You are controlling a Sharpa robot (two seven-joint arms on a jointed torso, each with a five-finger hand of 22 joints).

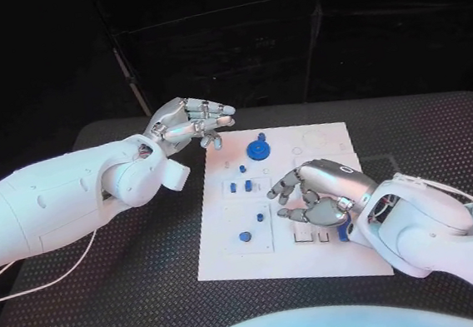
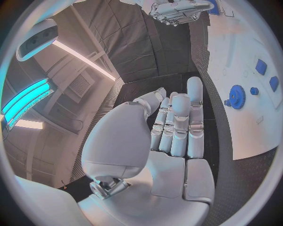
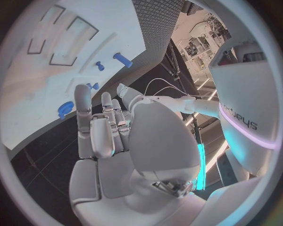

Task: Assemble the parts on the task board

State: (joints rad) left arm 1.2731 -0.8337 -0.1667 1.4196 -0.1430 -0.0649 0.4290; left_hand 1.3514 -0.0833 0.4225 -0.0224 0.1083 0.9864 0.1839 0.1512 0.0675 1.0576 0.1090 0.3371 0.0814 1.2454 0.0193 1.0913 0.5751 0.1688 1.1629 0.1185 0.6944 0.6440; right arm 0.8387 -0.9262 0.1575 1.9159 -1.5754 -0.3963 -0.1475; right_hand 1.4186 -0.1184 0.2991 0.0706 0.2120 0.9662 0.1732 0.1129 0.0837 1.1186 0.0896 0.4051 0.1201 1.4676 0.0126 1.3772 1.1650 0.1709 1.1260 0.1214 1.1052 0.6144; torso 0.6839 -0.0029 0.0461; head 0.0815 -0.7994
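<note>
Parts (image 1: 238, 187) (small, blue) dot flat white task board (image 1: 239, 256) — toothed gear (image 1: 259, 149).

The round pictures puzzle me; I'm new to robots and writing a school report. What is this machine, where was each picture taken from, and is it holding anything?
This is a robot with two white arms ending in silver hands. The square picture looks down from its head onto a black table. The round ones come from fisheye cameras at each wrist, looking along that hand's palm. On the table lies a white task board carrying small blue parts, among them a blue gear. The left hand hangs by the board's far left corner, and the right hand hangs over the board. Both have their fingers curled in, and neither holds anything.
</note>
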